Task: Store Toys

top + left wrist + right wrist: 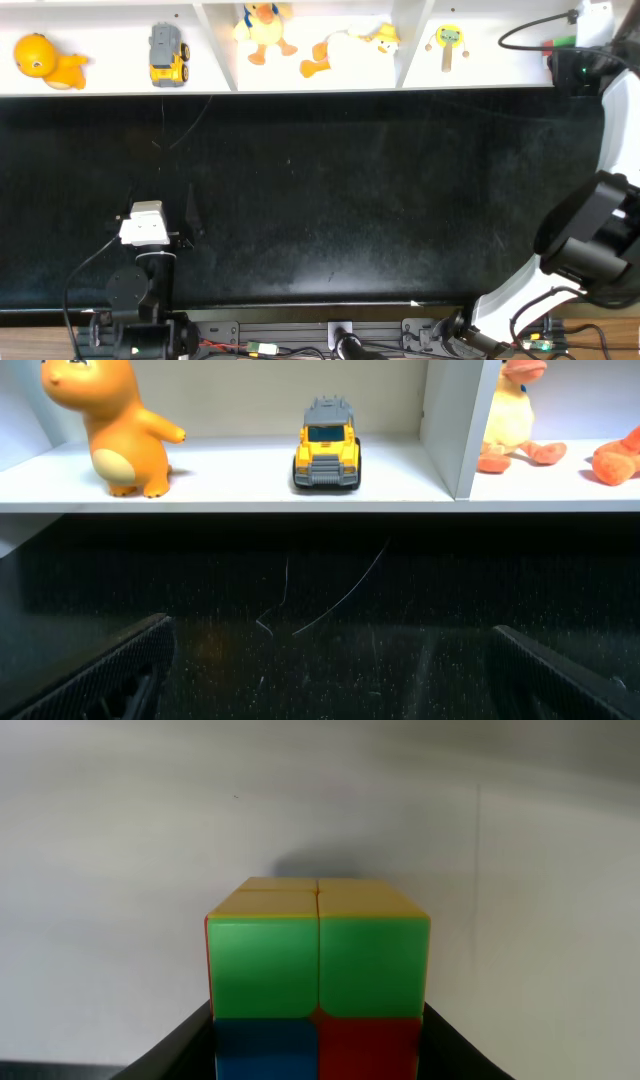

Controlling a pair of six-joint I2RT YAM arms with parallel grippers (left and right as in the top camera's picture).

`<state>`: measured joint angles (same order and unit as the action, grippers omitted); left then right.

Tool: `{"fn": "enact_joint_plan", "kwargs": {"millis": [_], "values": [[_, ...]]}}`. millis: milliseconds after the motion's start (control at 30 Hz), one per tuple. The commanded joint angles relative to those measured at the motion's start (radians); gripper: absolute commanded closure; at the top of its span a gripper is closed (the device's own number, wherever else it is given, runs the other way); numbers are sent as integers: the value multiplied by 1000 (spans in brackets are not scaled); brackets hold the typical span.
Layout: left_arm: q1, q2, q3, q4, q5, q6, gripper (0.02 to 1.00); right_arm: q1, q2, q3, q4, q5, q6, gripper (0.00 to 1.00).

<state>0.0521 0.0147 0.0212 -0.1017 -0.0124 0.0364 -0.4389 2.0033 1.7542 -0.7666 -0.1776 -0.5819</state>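
1. Right gripper (pixel 318 1018): the jaws are clamped on a colour cube (pixel 318 970). One jaw presses each side face, so they are closed only as far as the cube's width allows.
2. Colour cube: two-by-two, yellow on the side facing the shelf's back, with green above blue and red on the face towards the wrist. It sits upright and square between the jaws, above the white shelf board. Whether its underside rests on anything cannot be told.
3. Right arm (pixel 608 140): it rises from its base at lower right to the right end of the white shelf (pixel 400 85), where its wrist sits.
4. Left gripper (pixel 330 628): the jaws stand wide apart, with only the bare black surface (pixel 350 200) between them. It hangs low near its own base, facing the shelf and well apart from it.
5. Shelf contents, left to right: orange figure (pixel 110 425) and yellow truck (pixel 327 445) share the leftmost compartment. An upright duck plush (pixel 265 28) and a lying duck plush (pixel 345 48) share the next. A small rattle drum (pixel 448 42) lies to their right.
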Motion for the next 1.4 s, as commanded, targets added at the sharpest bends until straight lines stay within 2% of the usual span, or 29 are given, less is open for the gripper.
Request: {"fn": "enact_joint_plan", "kwargs": {"millis": [33,133,167,267,300,333,767,1267,1333,1400], "values": [[-2,-12,-7,3,-5,19,20,11,17,41,15,-13,30,656],[-2,-12,-7,3,-5,19,20,13,18,41,16,-13,37,606],[-2,-12,-7,3,-5,19,20,13,18,41,16,-13,37,507],[-2,-12,-7,3,-5,19,20,13,18,41,16,-12,37,299],[-2,-12,-7,3,-5,19,20,13,18,41,16,-12,37,117],[-2,-12,-7,3,-5,19,20,13,18,41,16,-12,37,7],[-2,-12,-7,3,-5,19,23,13,-88,11,-3,-12,89,3],[-2,-12,-7,3,-5,19,20,19,-646,-601,125,19,89,5],[-2,-12,-7,3,-5,19,20,49,-741,-705,204,38,140,5],[-2,-12,-7,3,-5,19,20,106,-796,-774,262,91,195,5]]}}
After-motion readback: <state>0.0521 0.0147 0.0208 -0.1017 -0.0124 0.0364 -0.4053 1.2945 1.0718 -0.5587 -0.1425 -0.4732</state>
